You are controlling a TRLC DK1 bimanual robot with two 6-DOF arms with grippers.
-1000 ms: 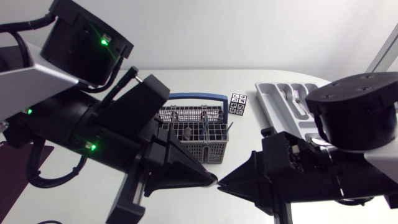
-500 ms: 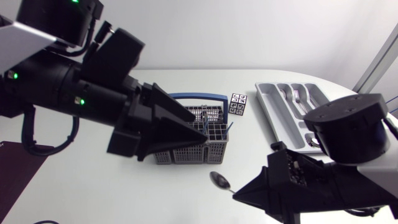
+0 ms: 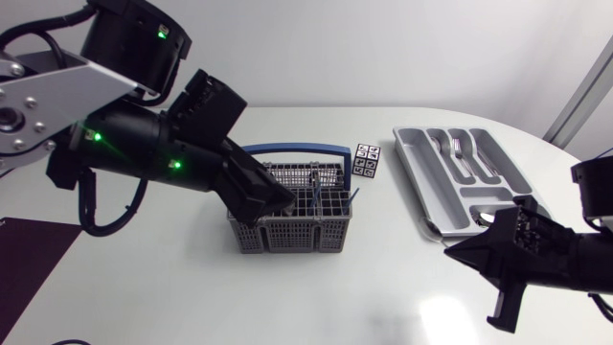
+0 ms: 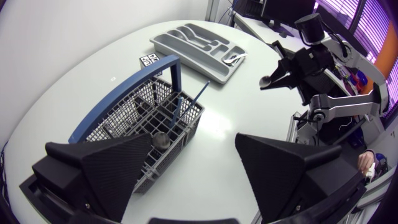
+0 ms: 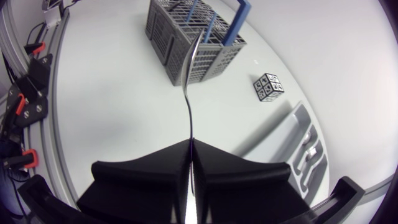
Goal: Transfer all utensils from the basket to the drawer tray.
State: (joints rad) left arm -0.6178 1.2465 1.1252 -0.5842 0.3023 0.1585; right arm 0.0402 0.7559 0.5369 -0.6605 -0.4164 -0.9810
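Plainly the larger risk lies with the right gripper (image 3: 458, 252), low at the right of the head view and close to the drawer tray (image 3: 410, 163) above it. Its fingers (image 5: 143, 177) are clamped on a spoon (image 5: 189, 102), gripped by the handle only, with the stem and bowl sticking out ahead. So thin and smooth a handle could swivel or slide in the grip during the carry. The spoon might then catch the tray's rim or land across a divider instead of in a compartment.

The lesser risk is at the basket (image 3: 287, 236), centre of the head view, where the left gripper (image 3: 283, 203) hangs over it with fingers (image 4: 106, 168) spread wide, grasping nothing. If it came down askew, a broad wedge finger could snag the lattice wall or the blue handle (image 3: 292, 149) and drag or tip the light basket.

- **Table** (image 3: 383, 287): smooth, white and faintly glossy.
- **Tray:** grey moulded plastic with rounded lengthwise compartments, some holding metal cutlery (image 3: 458, 146).
- **Basket:** a boxy grey plastic lattice divided into cells, with a flat arched handle. Blue-handled utensils (image 3: 317, 192) stand upright in it.
- **Spoon:** polished metal, seen edge-on as a gently curved sliver.
- **Cube** (image 3: 365, 160): small and patterned, standing between basket and tray.
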